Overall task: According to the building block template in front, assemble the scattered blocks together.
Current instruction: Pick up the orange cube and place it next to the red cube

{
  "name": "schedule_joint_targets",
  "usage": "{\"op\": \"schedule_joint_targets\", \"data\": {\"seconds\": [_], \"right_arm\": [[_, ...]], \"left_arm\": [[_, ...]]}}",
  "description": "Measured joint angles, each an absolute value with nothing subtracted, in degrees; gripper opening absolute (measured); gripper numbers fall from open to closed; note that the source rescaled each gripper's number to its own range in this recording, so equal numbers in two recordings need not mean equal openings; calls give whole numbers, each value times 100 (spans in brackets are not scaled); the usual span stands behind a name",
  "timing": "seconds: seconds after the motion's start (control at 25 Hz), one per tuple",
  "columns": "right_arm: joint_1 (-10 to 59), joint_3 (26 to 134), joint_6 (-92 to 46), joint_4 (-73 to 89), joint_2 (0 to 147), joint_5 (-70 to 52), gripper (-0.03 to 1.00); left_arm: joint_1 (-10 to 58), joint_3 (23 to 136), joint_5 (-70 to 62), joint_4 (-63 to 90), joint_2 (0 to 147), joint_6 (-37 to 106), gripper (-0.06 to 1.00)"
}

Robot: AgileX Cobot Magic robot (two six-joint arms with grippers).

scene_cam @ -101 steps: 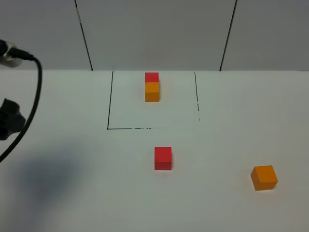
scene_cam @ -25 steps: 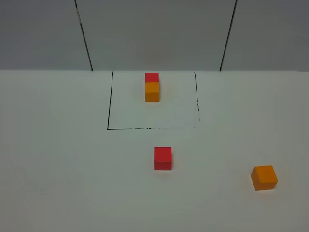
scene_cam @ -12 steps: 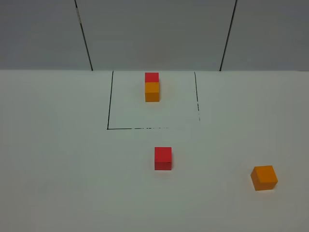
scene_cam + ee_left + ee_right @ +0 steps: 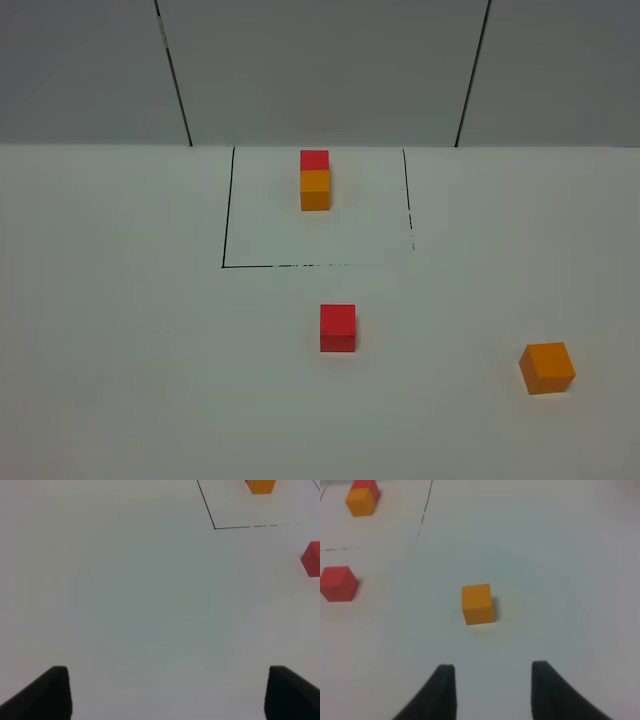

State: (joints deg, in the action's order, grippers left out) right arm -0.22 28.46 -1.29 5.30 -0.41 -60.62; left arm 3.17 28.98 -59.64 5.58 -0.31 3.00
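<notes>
Orange cube (image 4: 478, 603) before right claw (image 4: 493, 666), parted and empty, left claw (image 4: 167, 670) wide open

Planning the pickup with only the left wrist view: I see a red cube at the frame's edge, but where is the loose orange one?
Observer: The orange cube sits alone on the table, right of the red cube and nearer the camera in the high view.
Operator: Is either arm near it?
Observer: The right pincer points at it, jaws apart, nothing held.
Operator: And the template's order?
Observer: The template lies inside the marked square, red half farther back, orange half nearer.
</notes>
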Motion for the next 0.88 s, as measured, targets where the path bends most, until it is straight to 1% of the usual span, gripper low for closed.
{"op": "schedule_joint_targets", "data": {"seconds": [0.24, 0.28, 0.36, 0.44, 0.48, 0.56, 0.64, 0.72, 0.88], "right_arm": [[-22, 2846, 0, 530, -41, -6062, 1], [-22, 2846, 124, 530, -41, -6062, 3], [-22, 2864, 433, 547, -41, -6068, 12], [-22, 2940, 683, 688, -41, -6076, 25], [-22, 2991, 719, 821, -4, -6076, 35], [-22, 3047, 517, 1125, 184, -6063, 61], [-22, 3053, 0, 1369, 508, -6039, 87], [-22, 3068, -483, 1534, 923, -6010, 99], [-22, 3068, -754, 1551, 2181, -5738, 100]], "left_arm": [[317, 2898, -5964, 558, -31, 300, 65], [317, 2898, -5964, 558, -31, 300, 65], [317, 2898, -5964, 558, -31, 300, 65], [317, 2898, -5964, 558, -31, 300, 65], [317, 2898, -5964, 558, -31, 300, 65], [317, 2898, -5964, 558, -31, 300, 65], [317, 2898, -5964, 558, -31, 300, 65], [317, 2898, -5964, 558, -31, 300, 65], [317, 2898, -5964, 558, -31, 300, 65]]}}
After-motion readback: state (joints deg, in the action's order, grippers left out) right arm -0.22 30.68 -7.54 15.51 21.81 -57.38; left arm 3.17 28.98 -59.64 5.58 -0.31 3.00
